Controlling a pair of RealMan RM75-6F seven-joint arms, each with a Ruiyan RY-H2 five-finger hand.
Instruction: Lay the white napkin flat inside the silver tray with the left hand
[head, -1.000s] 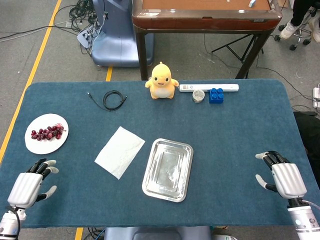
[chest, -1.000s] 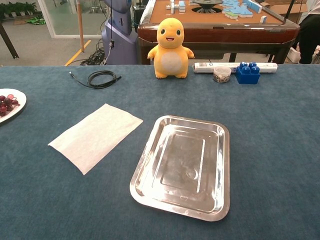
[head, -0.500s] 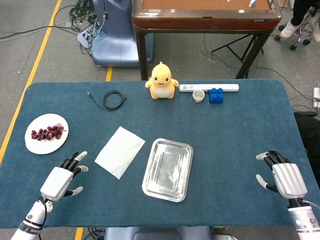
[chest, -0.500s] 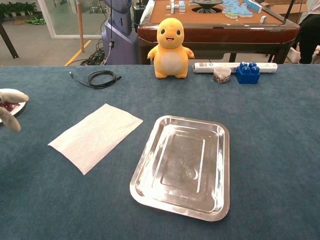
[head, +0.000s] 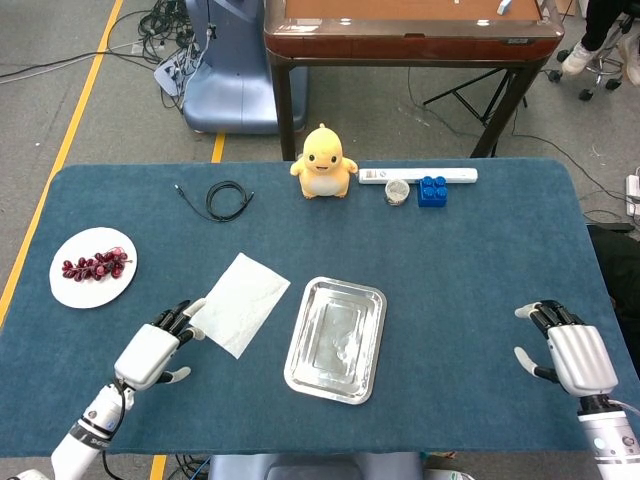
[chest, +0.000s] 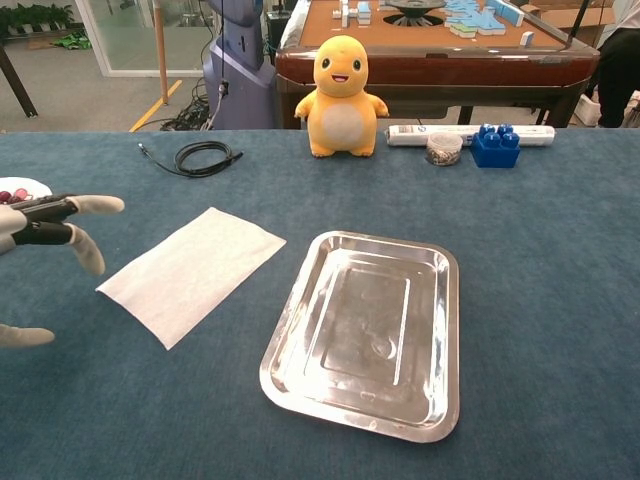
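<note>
Napkin: flat white paper napkin (head: 241, 304) lies on the blue table (head: 480, 260), just left of the rectangular silver metal tray (head: 336, 339).
Left hand (head: 152, 352): fingers apart, tips at the napkin's near-left corner, contact unclear.
Right hand (head: 572, 355): fingers apart, near the table's right edge.

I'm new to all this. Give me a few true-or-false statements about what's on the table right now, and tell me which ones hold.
1. The white napkin already lies inside the silver tray. False: it lies flat on the cloth to the left of the tray.
2. The left hand is open, its fingers near the napkin's edge. True.
3. The right hand holds a blue block. False: it is open and holds nothing.
4. The white plate holds dark grapes. True.
5. The yellow toy stands in the tray. False: it stands at the table's far edge.
</note>
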